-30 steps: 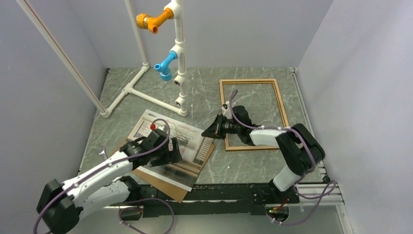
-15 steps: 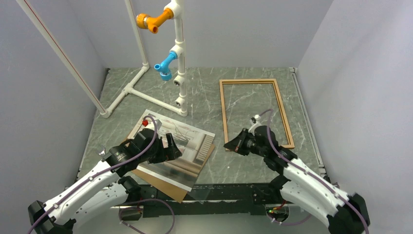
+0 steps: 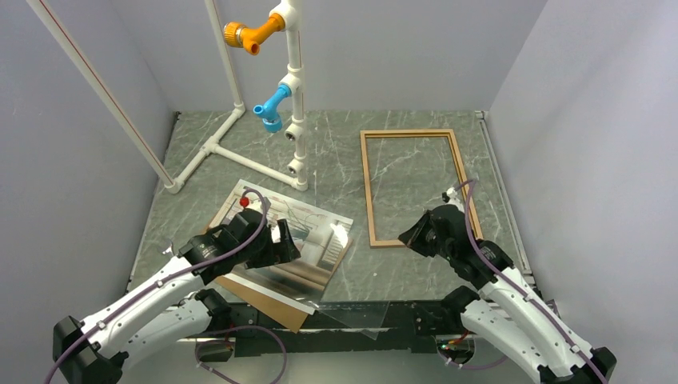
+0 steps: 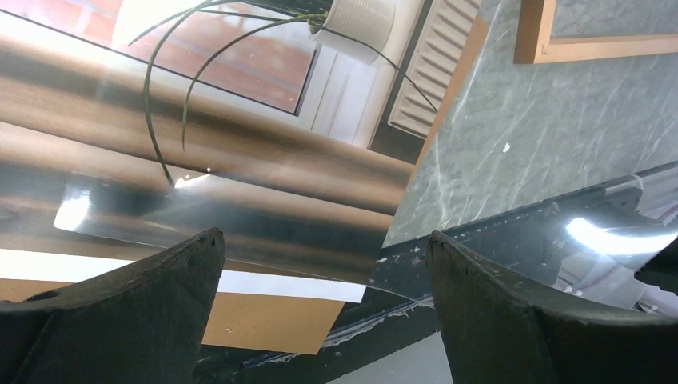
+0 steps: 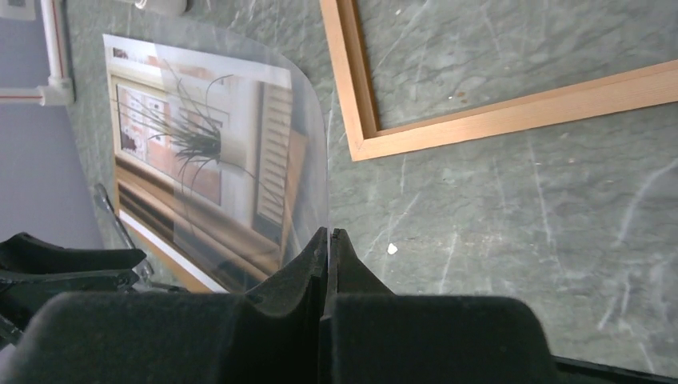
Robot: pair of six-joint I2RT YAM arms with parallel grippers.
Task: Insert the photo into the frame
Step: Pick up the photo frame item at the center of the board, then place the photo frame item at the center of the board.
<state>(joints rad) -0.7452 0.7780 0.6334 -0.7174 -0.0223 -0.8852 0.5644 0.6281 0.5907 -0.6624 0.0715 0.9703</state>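
Nearest, the black rail (image 3: 416,318) along the table's near edge is partly veiled by a clear sheet (image 5: 312,160) whose corner hangs over it. Glare makes the sheet's outline hard to follow in the overhead view. Just behind it, a strip of brown hardboard backing (image 3: 268,302) pokes out from under the photo (image 3: 316,240).

The photo lies face up on that board, on the left half of the table (image 3: 336,152) and turned at a slant. The left arm hides its left part from above, and reflections wash out its near band in the left wrist view.

The left gripper (image 4: 324,240) hangs over the photo with its jaws spread wide and nothing between them. Whether the fingers (image 4: 136,304) touch the sheet cannot be told.

The right gripper (image 5: 329,240) is clenched tight on the clear sheet's edge, and from above it sits at the near rail of the frame (image 3: 408,133), covering a stretch of it. Its tips line up with the clear sheet's edge in the wrist view.

The frame lies flat on the right half, well apart from the photo, with a bare strip of table between them. The table's veining shows inside it, and its far side runs close to the back wall.

At the far left stands a white pipe stand (image 3: 296,96) with orange and blue fittings.
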